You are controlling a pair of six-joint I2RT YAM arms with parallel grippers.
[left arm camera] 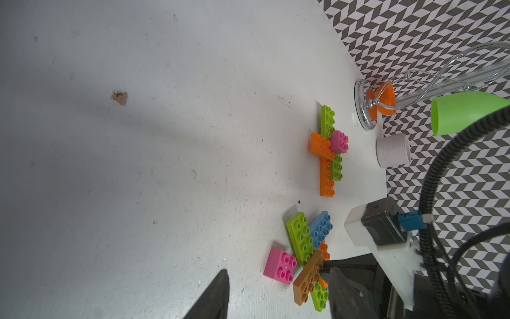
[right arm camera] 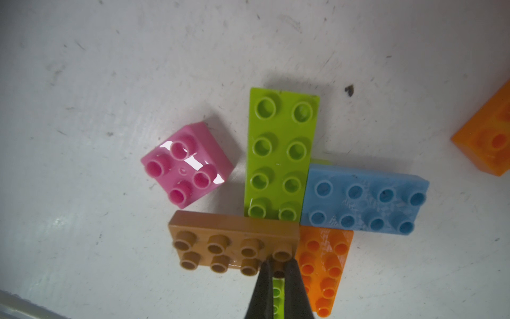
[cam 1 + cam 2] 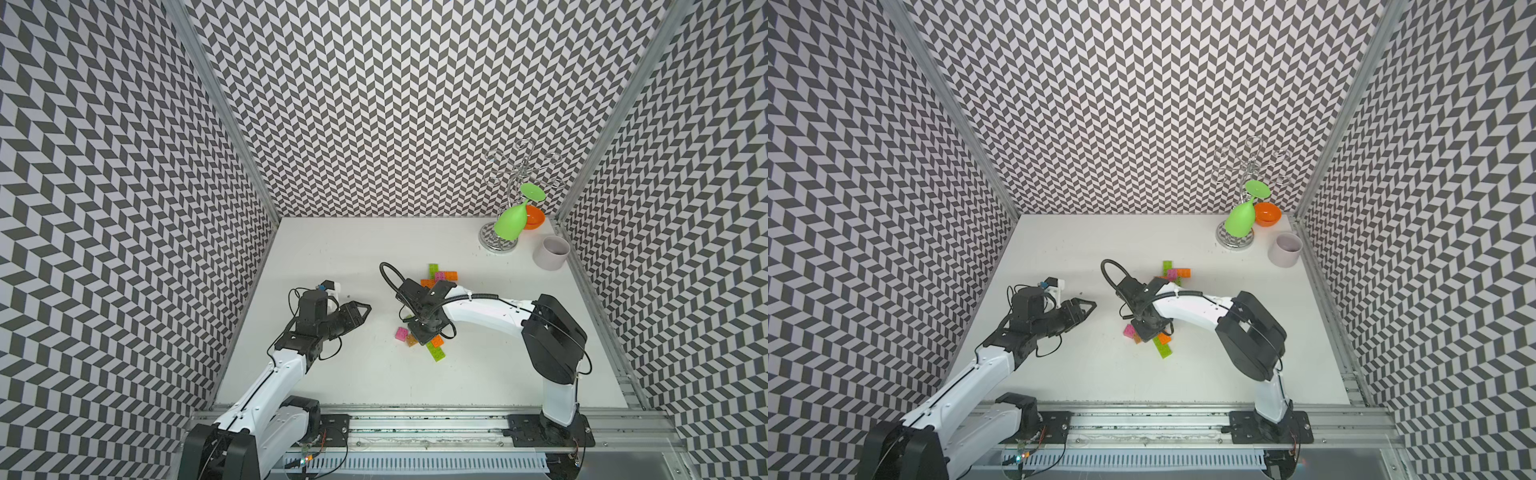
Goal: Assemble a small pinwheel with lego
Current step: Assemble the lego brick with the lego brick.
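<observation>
Oblong brown studded brick [image 2: 234,243], glossy square pink brick [image 2: 187,165], scuffed white table [image 2: 110,82]

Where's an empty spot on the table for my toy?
Bare: the table between the back wall and the left hand; the near strip between the brick pile and the front rail. Crowded: the middle, with the far bricks and the right hand; the far-right corner with rack, bowl, cup.
</observation>
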